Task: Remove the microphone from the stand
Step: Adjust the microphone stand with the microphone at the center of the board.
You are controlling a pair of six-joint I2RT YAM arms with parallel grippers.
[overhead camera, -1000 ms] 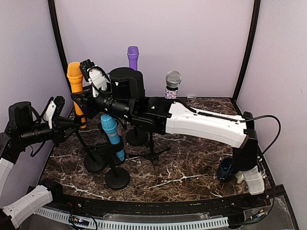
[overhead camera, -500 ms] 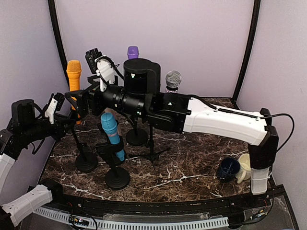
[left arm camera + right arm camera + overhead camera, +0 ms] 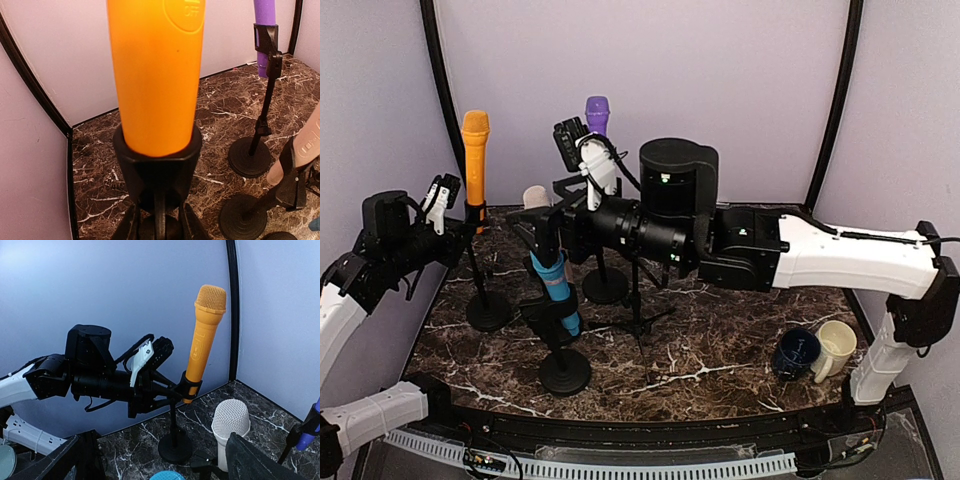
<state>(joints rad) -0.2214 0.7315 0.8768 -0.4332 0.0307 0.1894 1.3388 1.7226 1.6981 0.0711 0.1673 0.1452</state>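
Marble tabletop (image 3: 720,340): L pincer (image 3: 159,227) pinching stand (image 3: 488,312) below orange mic (image 3: 475,160); R pincer (image 3: 580,150) spread wide, empty.

the orange microphone (image 3: 155,75) had a smooth, satin plastic body and a finely meshed head. its clip (image 3: 157,170) looked like matt black plastic. the table (image 3: 720,340) showed a polished dark marble pattern with white veins; the walls (image 3: 720,80) were matt.

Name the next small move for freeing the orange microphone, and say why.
Probably move the open right gripper onto the tall orange plastic microphone: it sits clipped in its black stand, which the left gripper clamps just below the clip.
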